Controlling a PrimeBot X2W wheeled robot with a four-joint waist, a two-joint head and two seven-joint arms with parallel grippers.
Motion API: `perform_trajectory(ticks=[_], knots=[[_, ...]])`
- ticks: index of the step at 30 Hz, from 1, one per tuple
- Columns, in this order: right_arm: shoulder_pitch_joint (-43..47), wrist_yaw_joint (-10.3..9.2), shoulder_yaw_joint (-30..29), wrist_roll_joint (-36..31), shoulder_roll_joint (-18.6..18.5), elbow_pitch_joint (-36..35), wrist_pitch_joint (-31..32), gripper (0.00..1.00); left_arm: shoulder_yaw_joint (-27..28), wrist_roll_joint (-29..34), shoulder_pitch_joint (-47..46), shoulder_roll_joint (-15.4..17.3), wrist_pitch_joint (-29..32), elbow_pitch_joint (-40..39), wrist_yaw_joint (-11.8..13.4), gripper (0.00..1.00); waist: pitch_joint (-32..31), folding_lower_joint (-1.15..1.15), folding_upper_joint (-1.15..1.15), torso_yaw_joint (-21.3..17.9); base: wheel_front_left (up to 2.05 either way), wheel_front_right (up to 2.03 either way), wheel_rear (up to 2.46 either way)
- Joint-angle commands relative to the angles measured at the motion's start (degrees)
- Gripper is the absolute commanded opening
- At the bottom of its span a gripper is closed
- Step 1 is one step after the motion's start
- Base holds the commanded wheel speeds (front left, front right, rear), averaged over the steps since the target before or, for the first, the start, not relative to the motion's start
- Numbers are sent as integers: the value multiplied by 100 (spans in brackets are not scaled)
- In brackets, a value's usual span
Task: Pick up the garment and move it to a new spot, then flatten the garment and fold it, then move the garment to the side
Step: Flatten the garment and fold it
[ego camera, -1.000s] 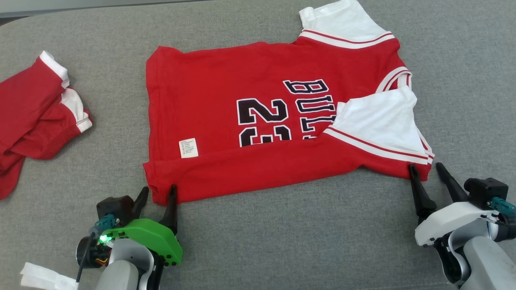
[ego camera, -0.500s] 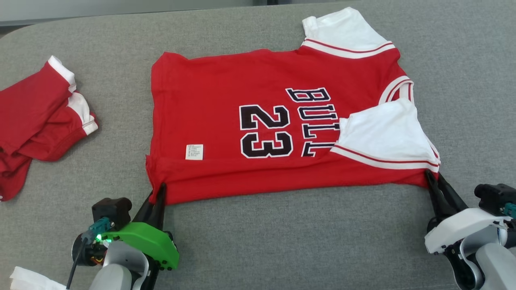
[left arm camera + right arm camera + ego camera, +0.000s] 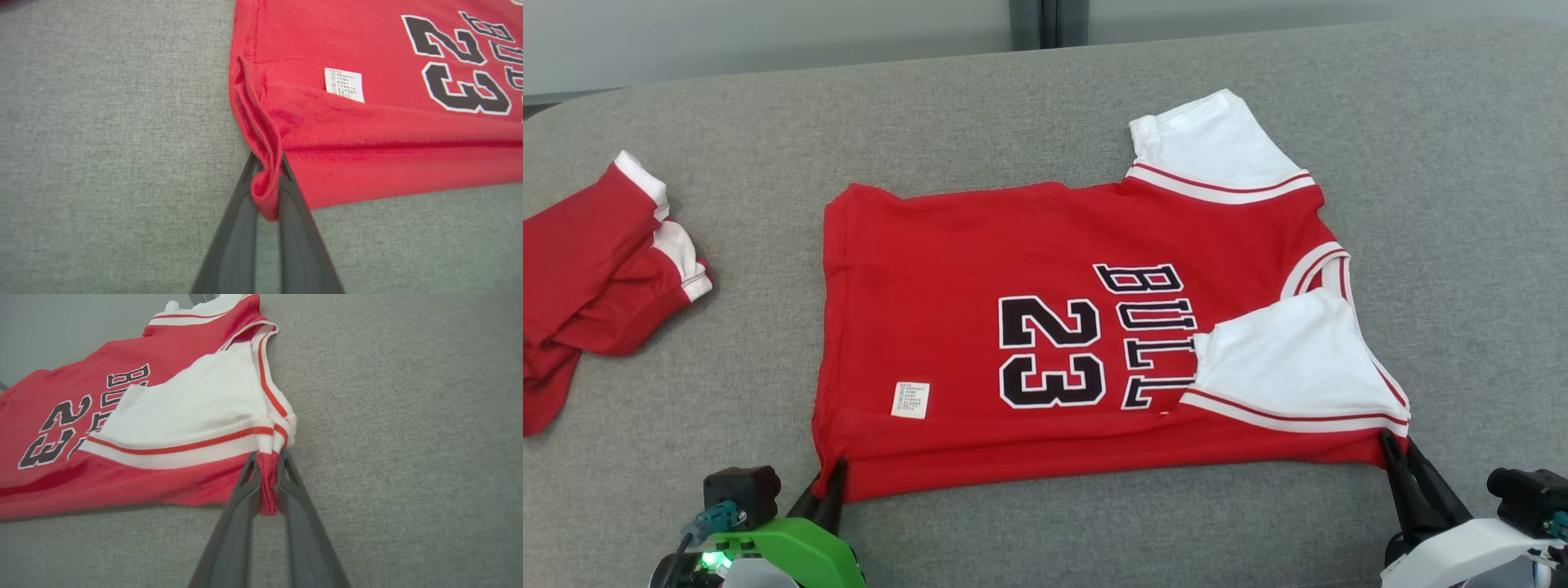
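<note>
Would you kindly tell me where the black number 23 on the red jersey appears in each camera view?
Head view: the number 23 sits just below the picture's centre, on the red jersey.
Left wrist view: it lies in the upper right.
Right wrist view: it lies at the left, about mid-height, tilted.
Shared landmark: the black lettering right beside the number, seen in the left wrist view and the right wrist view too.

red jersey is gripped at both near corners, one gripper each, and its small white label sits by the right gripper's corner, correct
Not quite. The red jersey is gripped at both near corners, but its small white label sits at the corner held by the left gripper, not the right gripper. The left wrist view shows the label just beyond that pinch.
</note>
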Motion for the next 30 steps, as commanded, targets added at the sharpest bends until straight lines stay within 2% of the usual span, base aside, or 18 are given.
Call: perform_trajectory(ticks=[1, 2, 9, 10, 15, 22, 30], knots=[[29, -19, -58, -71, 4, -73, 20, 67, 3, 15, 78, 21, 3, -57, 96, 100, -7, 0, 0, -39, 0, 0, 0], [27, -19, -67, -132, 1, -115, 1, 100, -10, 53, 87, 3, -54, -101, 117, 100, -14, 0, 0, -44, 0, 0, 0], [-216, -16, -300, -582, 1, -714, -165, 100, 34, 299, 11, -159, -808, -415, 411, 100, -49, 0, 0, -50, 0, 0, 0], [-273, -15, -391, -735, 18, -965, -149, 100, 68, 381, -68, -191, -1086, -514, 474, 100, -64, 0, 0, -52, 0, 0, 0], [-448, -15, -558, -994, 55, -1593, 76, 100, 100, 639, -243, -163, -1570, -799, 670, 100, -107, 0, 0, -71, 0, 0, 0], [-467, -15, -683, -1228, 201, -2293, 462, 100, 87, 858, -350, -131, -1693, -1193, 861, 100, -120, 0, 0, -63, 0, 0, 0], [-376, -15, -789, -1244, 324, -2513, 612, 100, 88, 874, -495, -79, -1647, -1264, 920, 100, -5, 0, 0, -18, 0, 0, 0]])
